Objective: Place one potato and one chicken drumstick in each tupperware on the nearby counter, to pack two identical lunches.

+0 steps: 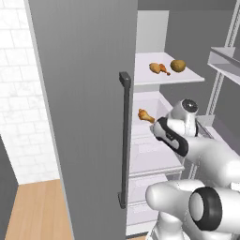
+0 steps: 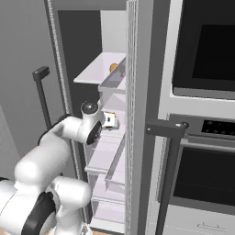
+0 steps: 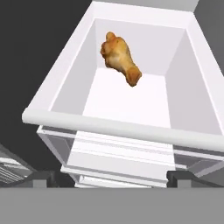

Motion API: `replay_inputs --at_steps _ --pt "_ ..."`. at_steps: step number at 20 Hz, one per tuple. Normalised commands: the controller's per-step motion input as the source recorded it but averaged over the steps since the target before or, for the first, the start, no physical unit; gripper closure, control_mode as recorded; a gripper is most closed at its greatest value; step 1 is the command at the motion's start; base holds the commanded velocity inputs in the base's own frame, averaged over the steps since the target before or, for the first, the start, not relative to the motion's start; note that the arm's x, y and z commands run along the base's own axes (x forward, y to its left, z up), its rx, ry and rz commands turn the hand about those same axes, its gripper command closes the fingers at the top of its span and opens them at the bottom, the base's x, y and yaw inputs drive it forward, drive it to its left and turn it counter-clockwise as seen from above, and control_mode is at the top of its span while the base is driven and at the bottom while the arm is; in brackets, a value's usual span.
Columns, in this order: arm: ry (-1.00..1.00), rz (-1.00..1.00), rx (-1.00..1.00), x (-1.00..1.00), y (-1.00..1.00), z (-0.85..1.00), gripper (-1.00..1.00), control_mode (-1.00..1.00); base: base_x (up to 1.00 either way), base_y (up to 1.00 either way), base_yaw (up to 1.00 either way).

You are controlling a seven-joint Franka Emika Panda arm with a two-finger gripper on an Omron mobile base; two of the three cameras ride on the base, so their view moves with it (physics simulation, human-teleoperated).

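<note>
1. Open fridge (image 1: 84, 117): top shelf (image 1: 164, 76) carries a drumstick (image 1: 158, 68) beside a potato (image 1: 177, 65).
2. White drawer (image 3: 57, 83) below holds a second drumstick (image 3: 120, 58) near its back wall.
3. Tool (image 3: 112, 178), released and wide, hovers at the drawer's front rim, grasping nothing.

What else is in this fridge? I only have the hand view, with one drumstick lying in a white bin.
Observer: On the shelf above that bin, the left base view shows a second drumstick beside a potato.
Operator: Are the two touching?
Observer: No, a small gap separates them there.
Operator: Is the gripper holding anything?
Observer: No. The gripper is open, short of the bin, and the binned drumstick lies free on the bin floor.
Operator: What's beside the fridge?
Observer: The right base view shows a built-in oven to its right.
</note>
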Motion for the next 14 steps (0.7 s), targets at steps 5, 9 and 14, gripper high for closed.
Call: replay_inputs --at_steps 5,9,14 --pt "0.04 0.08 0.0 0.56 -0.02 -0.01 -1.0 -1.0 0.0 0.0 0.0" --pt "0.02 0.09 0.0 0.5 0.0 -0.06 -1.0 -1.0 0.0 0.0 0.0" --pt "0.0 0.09 0.0 0.46 0.0 -0.16 -1.0 -1.0 0.0 0.0 0.0"
